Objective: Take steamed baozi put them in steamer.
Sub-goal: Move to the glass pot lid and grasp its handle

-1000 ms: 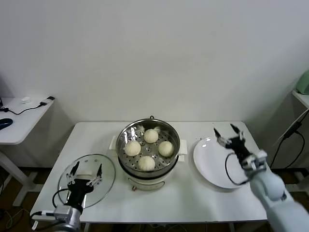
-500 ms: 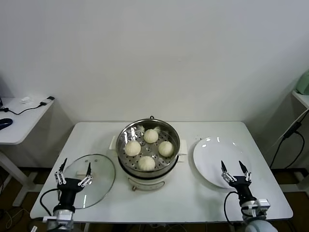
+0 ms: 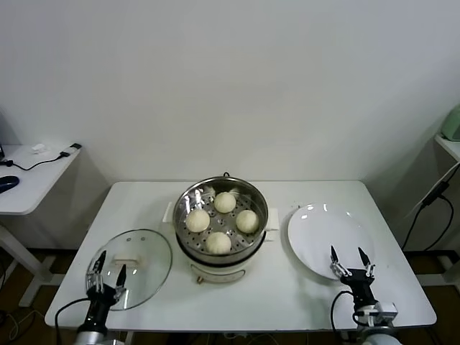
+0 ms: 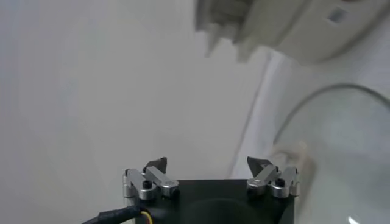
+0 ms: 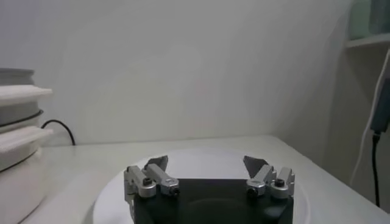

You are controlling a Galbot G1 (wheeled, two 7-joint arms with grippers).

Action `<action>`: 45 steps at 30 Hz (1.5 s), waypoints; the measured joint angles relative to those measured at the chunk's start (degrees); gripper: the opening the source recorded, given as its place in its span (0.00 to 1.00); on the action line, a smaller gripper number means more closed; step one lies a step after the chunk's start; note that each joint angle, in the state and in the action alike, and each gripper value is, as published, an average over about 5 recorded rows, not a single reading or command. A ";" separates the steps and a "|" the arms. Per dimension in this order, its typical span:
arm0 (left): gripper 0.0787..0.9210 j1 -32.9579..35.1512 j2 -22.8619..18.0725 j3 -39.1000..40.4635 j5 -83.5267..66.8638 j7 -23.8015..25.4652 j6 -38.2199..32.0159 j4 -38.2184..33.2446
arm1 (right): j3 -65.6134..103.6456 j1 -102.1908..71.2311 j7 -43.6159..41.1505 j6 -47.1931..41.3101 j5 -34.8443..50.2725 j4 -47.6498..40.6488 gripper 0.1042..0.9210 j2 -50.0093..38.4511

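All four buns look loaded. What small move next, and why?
Probably move the left gripper to the glass lid handle. Four baozi already sit in the steamer, the plate is bare, and both grippers, right included, are open and empty.

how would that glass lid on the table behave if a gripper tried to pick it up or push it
The lid looks like smooth glass, so probably slippery and breakable; the white handle seems the safer grip. It lies flat near the table's front edge, so a push would likely slide it, not tip it. The open left gripper hangs at its rim.
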 measured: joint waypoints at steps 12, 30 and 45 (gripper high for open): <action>0.88 -4.54 -1.65 0.52 14.50 -3.34 3.67 7.21 | 0.46 -0.51 1.22 -0.30 -0.75 0.69 0.88 1.04; 0.88 -10.60 -1.70 1.65 20.31 -3.47 6.76 12.67 | 0.44 -1.28 1.74 -0.08 -1.25 1.37 0.88 1.83; 0.43 -13.09 -1.72 1.93 21.20 -4.03 7.17 17.13 | 0.18 -0.97 1.90 -0.29 -1.69 1.78 0.88 1.67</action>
